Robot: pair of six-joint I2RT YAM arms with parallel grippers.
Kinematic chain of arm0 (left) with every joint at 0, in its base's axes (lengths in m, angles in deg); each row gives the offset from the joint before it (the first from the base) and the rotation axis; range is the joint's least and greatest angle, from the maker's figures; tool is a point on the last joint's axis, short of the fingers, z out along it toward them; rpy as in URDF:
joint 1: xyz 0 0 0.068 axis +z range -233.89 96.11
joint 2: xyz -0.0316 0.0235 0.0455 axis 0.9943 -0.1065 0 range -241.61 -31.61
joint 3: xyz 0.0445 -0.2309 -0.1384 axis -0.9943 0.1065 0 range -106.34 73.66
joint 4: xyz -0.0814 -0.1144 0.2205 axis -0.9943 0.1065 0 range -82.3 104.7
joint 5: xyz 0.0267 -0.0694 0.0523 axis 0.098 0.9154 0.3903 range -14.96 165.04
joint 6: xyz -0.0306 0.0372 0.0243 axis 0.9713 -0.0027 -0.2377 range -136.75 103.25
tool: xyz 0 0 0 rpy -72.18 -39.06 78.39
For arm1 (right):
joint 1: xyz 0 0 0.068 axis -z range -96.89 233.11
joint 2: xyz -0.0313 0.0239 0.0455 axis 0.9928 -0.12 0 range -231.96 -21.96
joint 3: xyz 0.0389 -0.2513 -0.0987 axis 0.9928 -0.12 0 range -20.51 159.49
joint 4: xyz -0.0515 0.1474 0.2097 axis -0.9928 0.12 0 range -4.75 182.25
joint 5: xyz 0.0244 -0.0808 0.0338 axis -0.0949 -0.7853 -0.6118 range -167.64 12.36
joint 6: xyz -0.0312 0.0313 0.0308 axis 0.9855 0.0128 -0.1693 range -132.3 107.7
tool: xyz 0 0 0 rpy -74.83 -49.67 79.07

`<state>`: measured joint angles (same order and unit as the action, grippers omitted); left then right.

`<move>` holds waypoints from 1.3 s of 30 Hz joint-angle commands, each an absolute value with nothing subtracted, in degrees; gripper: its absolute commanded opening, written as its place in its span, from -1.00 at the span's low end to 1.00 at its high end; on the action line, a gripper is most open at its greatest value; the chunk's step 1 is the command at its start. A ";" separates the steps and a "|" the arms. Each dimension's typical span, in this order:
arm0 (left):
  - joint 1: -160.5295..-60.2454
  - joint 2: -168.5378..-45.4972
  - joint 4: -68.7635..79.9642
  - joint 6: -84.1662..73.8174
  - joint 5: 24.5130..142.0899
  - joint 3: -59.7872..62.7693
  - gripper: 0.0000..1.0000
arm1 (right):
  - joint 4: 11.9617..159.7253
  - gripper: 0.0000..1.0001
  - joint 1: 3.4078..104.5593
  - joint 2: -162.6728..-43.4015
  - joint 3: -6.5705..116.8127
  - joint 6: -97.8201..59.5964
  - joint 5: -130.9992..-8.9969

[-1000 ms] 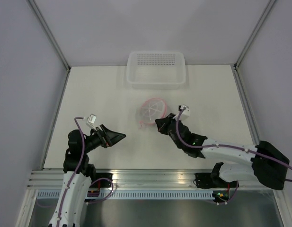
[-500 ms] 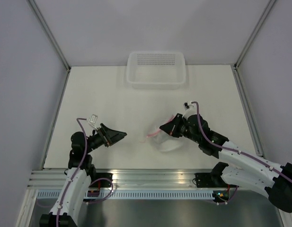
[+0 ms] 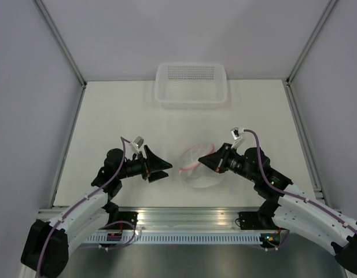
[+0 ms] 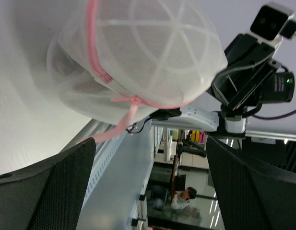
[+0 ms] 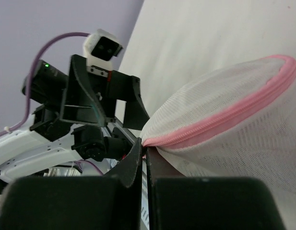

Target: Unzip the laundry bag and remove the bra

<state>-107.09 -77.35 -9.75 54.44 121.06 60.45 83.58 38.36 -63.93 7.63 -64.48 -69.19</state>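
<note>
The laundry bag (image 3: 194, 174), a white mesh dome with pink zipper trim, sits between the two arms near the table's front. My right gripper (image 3: 202, 163) is shut on the bag's pink zipper edge; in the right wrist view the fingers (image 5: 146, 152) pinch the zipper end, with the bag (image 5: 229, 120) bulging to the right. My left gripper (image 3: 169, 169) is open and empty just left of the bag. In the left wrist view the bag (image 4: 138, 52) fills the top, and a pink pull strap (image 4: 116, 128) hangs toward the open gripper (image 4: 148, 191). The bra is hidden.
A clear plastic basket (image 3: 191, 98) stands at the back of the table, centred. Grey walls enclose the table on three sides. A metal rail (image 3: 184, 217) runs along the near edge by the arm bases.
My right gripper has taken hold of the bag and pulled it from the table's middle toward the front. My left arm has swung right, up to the bag.
</note>
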 commanded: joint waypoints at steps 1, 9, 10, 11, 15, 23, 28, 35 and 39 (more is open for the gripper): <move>-108.06 -79.15 -15.83 63.64 114.25 62.14 0.99 | 75.59 -0.99 38.64 -60.46 5.86 -64.77 -66.74; -110.78 -87.06 -28.75 74.03 108.09 67.15 0.99 | 73.21 -0.99 38.73 -55.53 3.04 -64.77 -63.49; -111.13 -88.11 -31.90 75.78 107.74 66.98 0.99 | 72.60 -0.99 38.64 -55.53 2.78 -64.68 -62.18; -112.18 -90.56 -32.89 76.49 107.47 66.63 0.99 | 71.98 -0.99 38.64 -55.44 2.43 -64.77 -61.47; -115.52 -96.64 -39.30 79.92 105.63 63.99 0.99 | 69.26 -0.99 38.72 -55.44 1.02 -65.65 -59.19; -120.27 -106.39 -50.20 85.90 104.48 61.80 0.96 | 66.97 -0.99 38.73 -54.56 -1.18 -65.30 -57.95; -121.42 -115.34 -63.20 89.06 104.75 61.71 0.29 | 66.00 -0.99 38.64 -54.74 -2.14 -64.86 -56.72; -122.47 -121.70 -72.36 89.33 104.49 61.97 -0.95 | 76.00 -0.99 38.72 -53.60 0.93 -60.29 -61.46; -122.74 -119.86 -71.23 86.96 102.99 63.11 -0.96 | 87.76 -0.99 38.73 -55.00 5.48 -56.34 -70.50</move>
<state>-121.60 -121.17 -63.08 87.67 103.97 62.79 80.25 38.58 -54.36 0.24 -60.57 -62.00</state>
